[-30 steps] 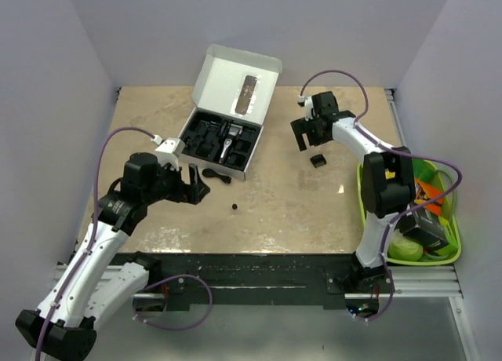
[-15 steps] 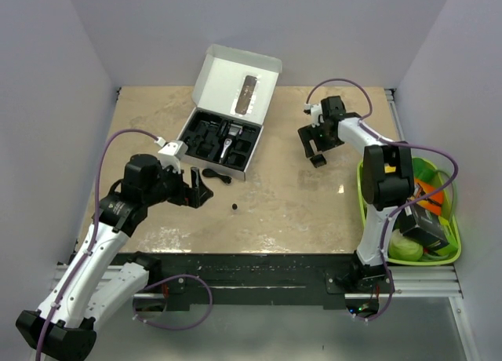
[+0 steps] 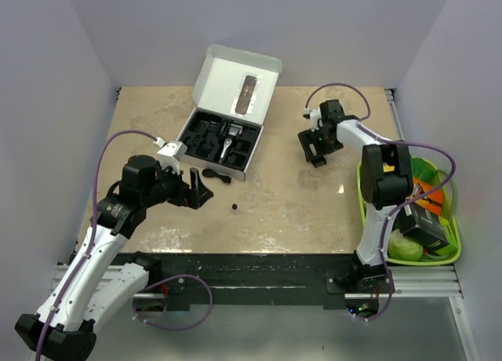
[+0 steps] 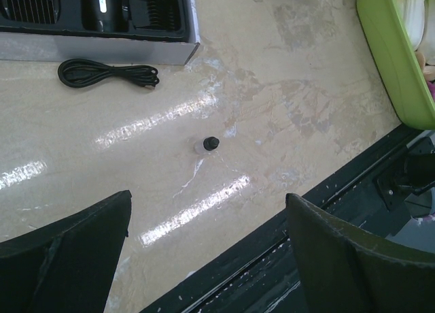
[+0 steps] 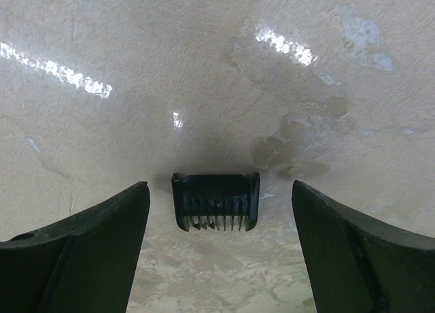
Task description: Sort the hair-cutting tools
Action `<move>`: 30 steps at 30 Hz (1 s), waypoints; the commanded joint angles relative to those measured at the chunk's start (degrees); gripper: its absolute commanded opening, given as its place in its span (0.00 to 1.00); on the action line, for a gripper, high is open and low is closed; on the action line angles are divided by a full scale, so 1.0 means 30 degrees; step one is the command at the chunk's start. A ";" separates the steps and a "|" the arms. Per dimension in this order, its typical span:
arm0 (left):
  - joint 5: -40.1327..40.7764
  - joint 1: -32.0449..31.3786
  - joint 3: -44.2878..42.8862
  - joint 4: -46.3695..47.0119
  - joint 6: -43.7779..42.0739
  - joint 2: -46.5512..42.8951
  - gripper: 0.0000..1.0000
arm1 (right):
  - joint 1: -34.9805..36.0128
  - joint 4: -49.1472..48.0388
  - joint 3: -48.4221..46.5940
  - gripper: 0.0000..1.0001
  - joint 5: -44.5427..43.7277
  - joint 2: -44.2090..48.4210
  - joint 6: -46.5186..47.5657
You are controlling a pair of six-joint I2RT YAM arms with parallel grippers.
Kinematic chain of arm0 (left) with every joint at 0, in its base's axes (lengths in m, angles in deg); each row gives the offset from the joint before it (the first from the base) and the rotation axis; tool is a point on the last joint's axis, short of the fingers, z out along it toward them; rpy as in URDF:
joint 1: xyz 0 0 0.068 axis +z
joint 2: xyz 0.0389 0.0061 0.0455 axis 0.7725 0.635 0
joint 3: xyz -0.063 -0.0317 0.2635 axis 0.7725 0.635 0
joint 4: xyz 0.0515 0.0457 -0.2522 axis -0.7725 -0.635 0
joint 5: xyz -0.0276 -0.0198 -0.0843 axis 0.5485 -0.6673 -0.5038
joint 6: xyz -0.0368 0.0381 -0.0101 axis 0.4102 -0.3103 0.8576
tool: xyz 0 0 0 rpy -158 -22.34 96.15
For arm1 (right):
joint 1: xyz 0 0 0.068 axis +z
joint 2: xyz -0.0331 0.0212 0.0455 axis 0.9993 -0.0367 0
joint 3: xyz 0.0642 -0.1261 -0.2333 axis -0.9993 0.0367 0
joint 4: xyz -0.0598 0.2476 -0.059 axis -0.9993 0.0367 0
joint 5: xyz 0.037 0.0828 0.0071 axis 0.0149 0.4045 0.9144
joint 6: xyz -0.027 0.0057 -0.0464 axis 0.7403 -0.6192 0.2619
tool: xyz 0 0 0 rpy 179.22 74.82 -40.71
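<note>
Comb guard (image 5: 216, 202) on table (image 3: 298, 196), right of box (image 3: 222, 76); cord (image 4: 109, 73) just before box; round bit (image 4: 211, 143) nearer; basket (image 4: 384, 54) far right.

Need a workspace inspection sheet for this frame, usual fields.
Surface: beige table, glare patches, stains.
Job's things: clipper in open box; cord and round bit loose on table; comb guard lying flat, untouched.
Clutter: green bin holding toy vegetables and a dark box.
Grippers: left gripper open, empty; right gripper open, astride guard.
Cables: purple leads loop over both arms.
Surroundings: white walls; nothing else seen.
</note>
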 commanded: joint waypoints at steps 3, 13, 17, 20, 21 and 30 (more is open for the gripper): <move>-0.0302 -0.0024 0.0009 0.0458 0.0007 -0.0301 1.00 | 0.0042 -0.0204 0.0601 0.86 0.0062 0.0041 0.0063; -0.0126 -0.0171 0.0067 0.0429 -0.0051 -0.0448 1.00 | 0.0042 -0.0117 0.0807 0.74 0.0033 -0.0252 -0.0084; -0.0125 -0.0200 0.0097 0.0400 -0.0052 -0.0477 1.00 | 0.0042 -0.0028 0.0777 0.65 -0.0054 -0.0282 -0.0055; -0.0067 -0.0200 0.0097 0.0400 -0.0052 -0.0536 1.00 | 0.0071 -0.0057 0.0836 0.55 -0.0055 -0.0281 -0.0055; -0.0067 -0.0200 0.0126 0.0371 -0.0052 -0.0536 1.00 | 0.0042 -0.0057 0.0836 0.53 -0.0026 -0.0253 -0.0055; 0.0284 -0.0200 -0.0020 0.0166 -0.0081 -0.0507 1.00 | 0.0101 0.0118 0.0953 0.41 0.0004 0.0887 -0.0464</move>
